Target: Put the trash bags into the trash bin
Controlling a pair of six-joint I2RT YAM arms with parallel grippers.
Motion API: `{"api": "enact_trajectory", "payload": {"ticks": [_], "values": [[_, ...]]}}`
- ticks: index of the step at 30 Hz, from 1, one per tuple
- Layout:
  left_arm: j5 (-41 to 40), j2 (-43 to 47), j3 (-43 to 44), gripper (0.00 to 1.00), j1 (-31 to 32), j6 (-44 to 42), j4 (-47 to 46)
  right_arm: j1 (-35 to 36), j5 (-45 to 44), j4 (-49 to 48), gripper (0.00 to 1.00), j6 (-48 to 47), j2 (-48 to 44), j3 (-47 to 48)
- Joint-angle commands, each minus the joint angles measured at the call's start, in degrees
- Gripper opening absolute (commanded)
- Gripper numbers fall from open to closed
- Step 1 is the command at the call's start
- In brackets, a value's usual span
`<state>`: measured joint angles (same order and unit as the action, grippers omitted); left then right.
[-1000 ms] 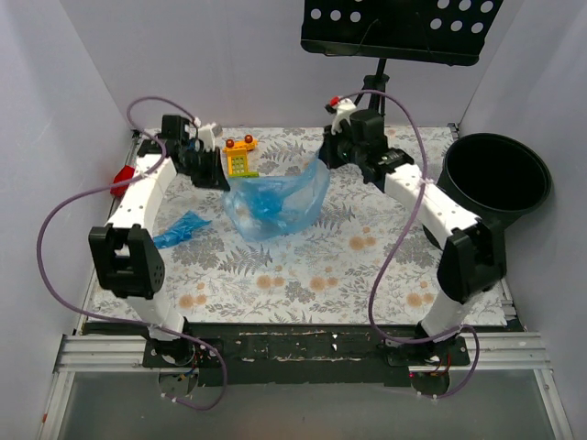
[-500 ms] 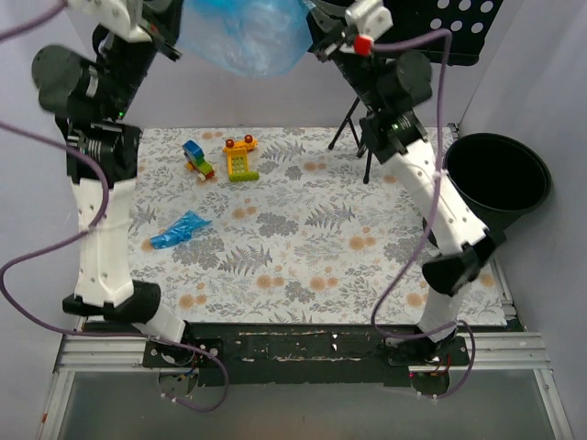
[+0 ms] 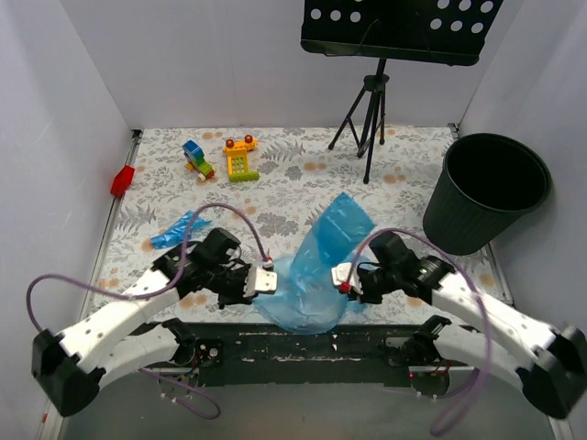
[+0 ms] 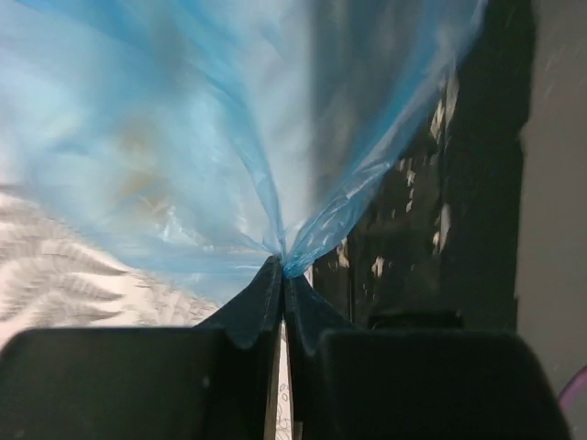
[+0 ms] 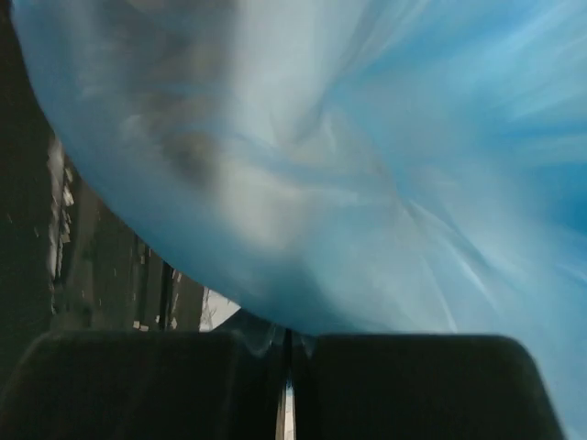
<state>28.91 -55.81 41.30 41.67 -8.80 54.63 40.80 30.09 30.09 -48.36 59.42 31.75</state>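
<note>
A large loose blue trash bag point(image 3: 319, 261) hangs between my two grippers near the table's front edge, its lower part drooping over the black front rail. At its left edge, my left gripper point(image 3: 267, 282) is shut on a gathered pinch of the film point(image 4: 282, 261). My right gripper point(image 3: 341, 278) is shut on its right edge, and blue film point(image 5: 367, 165) fills that wrist view above the closed fingertips point(image 5: 286, 332). A small folded blue trash bag point(image 3: 179, 229) lies on the table at the left. The black trash bin point(image 3: 495, 188) stands at the right, apart from both arms.
A black perforated music stand point(image 3: 394, 27) on a tripod point(image 3: 367, 110) stands at the back. Two multicoloured toys point(image 3: 197, 158) point(image 3: 240, 158) lie at the back left. A red object point(image 3: 121, 181) sits at the left table edge. White walls close in three sides.
Both arms have carried the large bag from the far side, up high, then down to the near edge. The folded bag and the toys have not moved.
</note>
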Motion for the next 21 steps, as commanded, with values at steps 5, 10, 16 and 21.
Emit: {"api": "enact_trajectory", "payload": {"ticks": [5,10,16,21], "values": [[0.56,8.43,11.79,0.0,0.43,26.1,-5.67,2.18,-2.72,-10.91,0.01,19.93,-12.94,14.73],[-23.94,9.85,8.02,0.0,-1.41,31.21,-9.98,1.57,-12.13,-18.47,0.01,35.42,0.41,23.34],[-36.64,1.61,10.1,0.0,-19.54,34.62,-10.86,0.52,-29.19,-26.83,0.01,37.73,20.88,41.17],[-24.64,-15.95,28.86,0.0,-46.37,41.21,-13.67,-2.56,-32.99,-29.56,0.01,34.65,40.75,63.38]]}}
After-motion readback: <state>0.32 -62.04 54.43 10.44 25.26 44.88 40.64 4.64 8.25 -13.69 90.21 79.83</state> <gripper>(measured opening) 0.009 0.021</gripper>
